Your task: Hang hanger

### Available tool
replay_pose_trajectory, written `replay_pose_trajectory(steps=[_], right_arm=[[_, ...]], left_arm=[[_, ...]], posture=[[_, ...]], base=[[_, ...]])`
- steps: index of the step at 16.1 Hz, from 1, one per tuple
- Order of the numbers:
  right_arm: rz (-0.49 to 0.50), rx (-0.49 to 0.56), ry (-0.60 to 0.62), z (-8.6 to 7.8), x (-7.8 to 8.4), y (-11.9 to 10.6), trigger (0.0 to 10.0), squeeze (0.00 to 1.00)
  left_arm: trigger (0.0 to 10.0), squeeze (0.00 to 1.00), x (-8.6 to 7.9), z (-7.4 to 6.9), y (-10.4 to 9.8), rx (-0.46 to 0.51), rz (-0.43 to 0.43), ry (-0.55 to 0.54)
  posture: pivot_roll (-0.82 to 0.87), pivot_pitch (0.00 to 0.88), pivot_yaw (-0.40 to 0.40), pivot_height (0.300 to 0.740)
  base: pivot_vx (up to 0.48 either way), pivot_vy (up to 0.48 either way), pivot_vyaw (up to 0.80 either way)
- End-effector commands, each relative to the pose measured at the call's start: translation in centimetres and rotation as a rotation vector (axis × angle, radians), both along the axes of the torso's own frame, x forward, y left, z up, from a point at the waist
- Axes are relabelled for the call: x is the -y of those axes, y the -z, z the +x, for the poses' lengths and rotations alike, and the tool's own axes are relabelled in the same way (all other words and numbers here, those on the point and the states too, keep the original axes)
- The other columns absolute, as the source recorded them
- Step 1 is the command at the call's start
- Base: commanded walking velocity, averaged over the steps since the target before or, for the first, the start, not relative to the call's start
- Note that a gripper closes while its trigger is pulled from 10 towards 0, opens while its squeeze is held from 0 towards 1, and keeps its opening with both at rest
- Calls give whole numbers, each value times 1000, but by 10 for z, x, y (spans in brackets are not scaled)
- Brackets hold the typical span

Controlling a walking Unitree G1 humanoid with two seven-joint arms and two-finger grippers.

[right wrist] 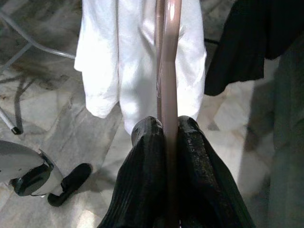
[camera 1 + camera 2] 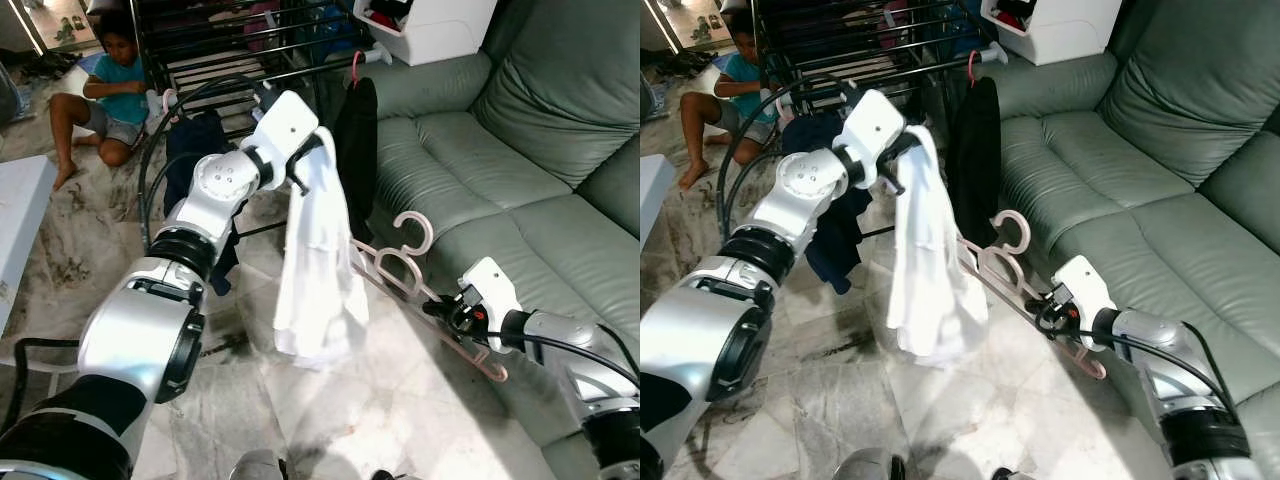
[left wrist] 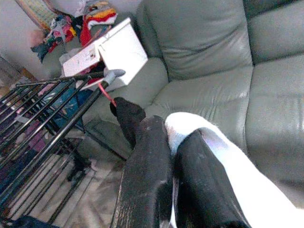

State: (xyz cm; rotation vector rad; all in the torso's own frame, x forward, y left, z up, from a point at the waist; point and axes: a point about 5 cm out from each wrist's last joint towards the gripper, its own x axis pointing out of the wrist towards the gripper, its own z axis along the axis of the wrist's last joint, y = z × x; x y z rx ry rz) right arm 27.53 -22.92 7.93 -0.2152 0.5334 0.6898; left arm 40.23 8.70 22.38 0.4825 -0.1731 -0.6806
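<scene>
From my seat the whole move turns on how the pink hanger [image 2: 420, 285] lies against the white garment [image 2: 318, 265]; my right gripper [image 2: 447, 312] has its two black fingers [image 1: 142, 190] pressed together on one end of the hanger's arm, low and to my right, just in front of the green sofa [image 2: 520, 130]; from that pinch the hanger's long axis runs up and to my left, its far end going in behind the hanging cloth, with the hook [image 2: 415, 232] standing up roughly midway along it; my left gripper [image 3: 173, 156] is raised higher and further forward, its fingers closed on the top of the white garment so that the cloth drapes straight down between the two arms; so the garment lies to the left of and above the right gripper, and the hanger already points at it. The drying rack [image 2: 250, 50] stands beyond, with a black garment [image 2: 355, 150] on a red hanger hung at its near corner; it sits closer to my left arm than my right. I judge the hanger must be threaded into the cloth before either arm carries it to the rail. A person [image 2: 110, 90] sits on the floor beside the rack, well apart from both arms.
</scene>
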Motion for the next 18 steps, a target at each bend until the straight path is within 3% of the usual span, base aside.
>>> replay_pose_trajectory(steps=[1,3,6,7,8,10,15,16,18], right_arm=[[22,-3,51,5,2,-1,10000,0],[71,-23,147,9,6,4,10000,0],[208,51,539,33,29,-2,10000,0],[277,138,662,44,37,-15,10000,0],[411,270,787,57,43,-40,10000,0],[546,377,869,69,43,-67,10000,0],[858,431,932,92,22,-105,10000,0],[904,429,866,95,10,-114,10000,0],[847,482,734,95,-7,-125,10000,0]], left_arm=[[10000,0,2,3,-36,83,-79,10],[10000,0,2,0,-48,119,-133,30],[10000,0,22,-21,-48,94,-130,272],[10000,0,31,-36,-40,88,-84,386],[10000,0,42,-56,-20,42,-12,528],[10000,0,52,-75,4,-10,36,621],[10000,0,81,-106,30,66,140,702],[10000,0,83,-110,37,60,169,712],[10000,0,80,-114,49,45,212,713]], posture=[[-17,0,45,740],[-18,0,41,740],[-12,0,38,740],[-9,0,38,740],[-9,0,38,740],[-7,0,38,740],[-10,0,32,740],[-10,0,32,740],[-14,0,35,740]], base=[[0,0,0],[0,0,0],[0,0,0],[0,0,0],[0,0,0],[0,0,0],[0,0,0],[0,0,0],[0,0,0]])
